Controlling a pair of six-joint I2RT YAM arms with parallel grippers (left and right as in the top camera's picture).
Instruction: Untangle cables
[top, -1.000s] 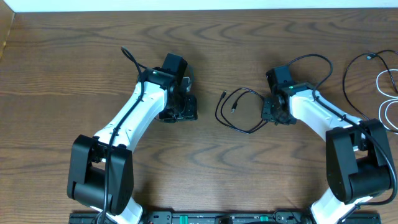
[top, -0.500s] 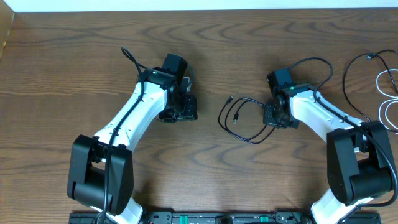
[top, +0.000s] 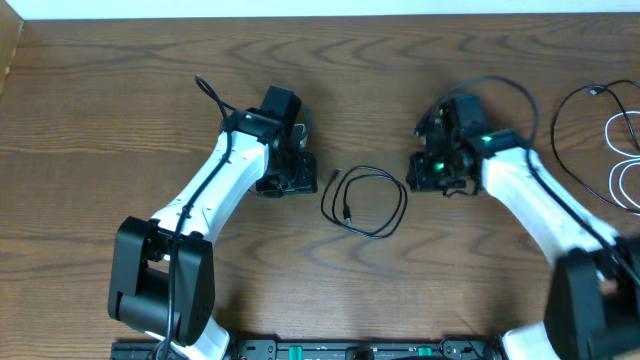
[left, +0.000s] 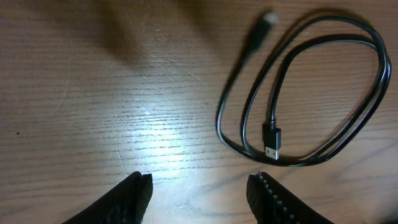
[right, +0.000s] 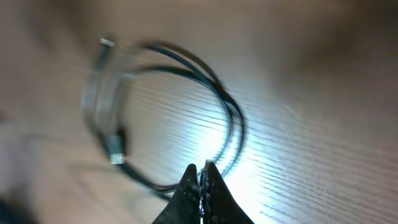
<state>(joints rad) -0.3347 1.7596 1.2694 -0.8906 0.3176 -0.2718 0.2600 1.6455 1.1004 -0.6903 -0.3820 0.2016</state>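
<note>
A black cable (top: 366, 201) lies in a loose double loop on the wooden table between my two grippers. My left gripper (top: 292, 182) is open and empty just left of it. In the left wrist view the loop (left: 367, 106) and its plug (left: 272, 140) lie beyond the open fingers (left: 199, 190). My right gripper (top: 430, 176) is shut at the loop's right edge. In the blurred right wrist view the cable (right: 231, 118) runs close past the shut tips (right: 202, 171), and I see nothing pinched between them. A second black cable (top: 556, 118) and a white cable (top: 618, 158) lie at far right.
The table (top: 120, 90) is dark wood, with a white strip along its far edge. The thick black cords on each arm (top: 208, 92) belong to the robot. A cardboard edge (top: 8, 50) shows at the far left corner.
The middle black cable has slid left toward the table's centre and rounded into a fuller loop. My right gripper has shifted slightly up and left. The left arm has not moved.
</note>
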